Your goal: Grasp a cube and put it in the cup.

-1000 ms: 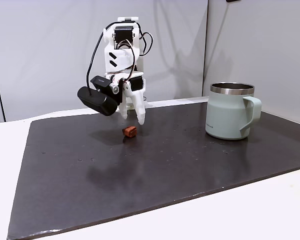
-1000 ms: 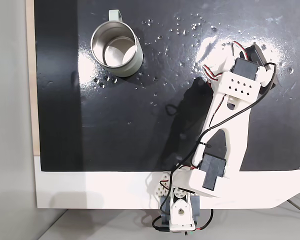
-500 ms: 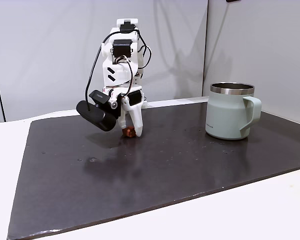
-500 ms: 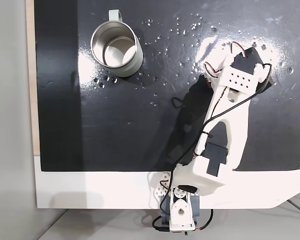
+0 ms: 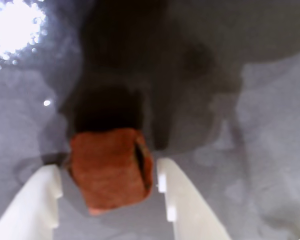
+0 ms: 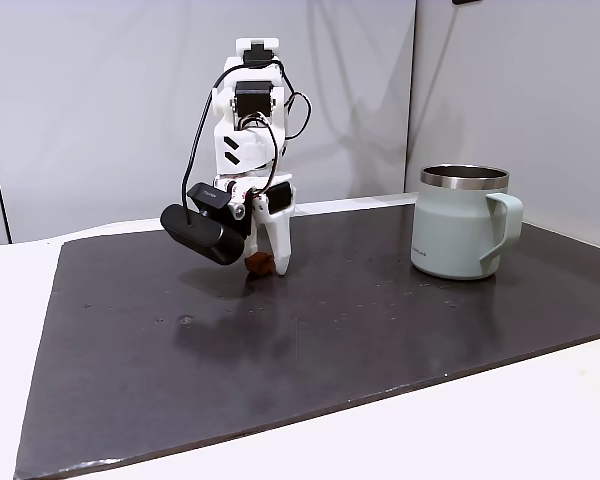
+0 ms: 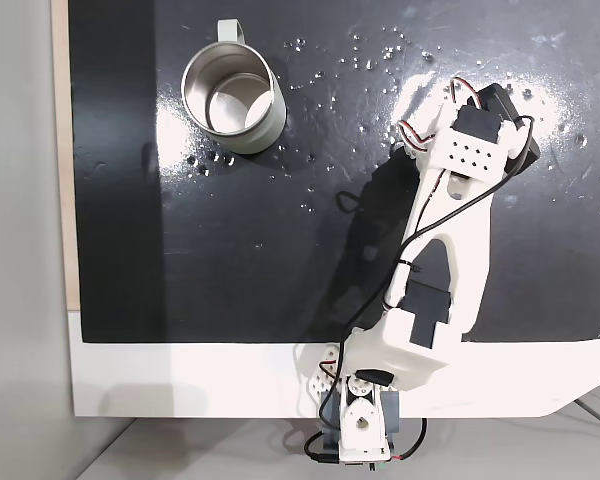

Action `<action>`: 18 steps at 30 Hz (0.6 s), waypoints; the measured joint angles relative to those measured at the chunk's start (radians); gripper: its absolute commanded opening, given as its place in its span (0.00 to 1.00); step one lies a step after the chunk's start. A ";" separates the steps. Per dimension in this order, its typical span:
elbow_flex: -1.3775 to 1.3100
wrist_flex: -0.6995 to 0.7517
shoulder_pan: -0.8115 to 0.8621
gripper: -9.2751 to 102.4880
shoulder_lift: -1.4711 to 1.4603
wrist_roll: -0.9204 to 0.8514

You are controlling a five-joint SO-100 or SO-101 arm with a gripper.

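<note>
Between open claw (image 5: 107, 192) fingers: cube (image 5: 110, 169)

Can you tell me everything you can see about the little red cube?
The cube is tiny, brick-red, matte and a bit rough-looking, with rounded edges. In the wrist view it sits slightly turned on the dark mat, between the two white fingers of the open gripper, with small gaps on both sides. In a fixed view it rests low on the mat, far from the cup.

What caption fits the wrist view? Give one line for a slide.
Open gripper straddles the brick-red cube on the dark mat.
</note>
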 measured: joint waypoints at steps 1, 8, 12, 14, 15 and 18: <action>0.000 0.000 0.006 0.23 -0.003 -0.002; -0.011 0.002 0.037 0.09 -0.018 -0.025; -0.032 0.002 0.054 0.08 -0.032 -0.026; -0.034 0.002 0.058 0.08 -0.032 -0.032; -0.034 0.002 0.058 0.08 -0.032 -0.032; -0.054 0.018 0.061 0.08 -0.034 -0.032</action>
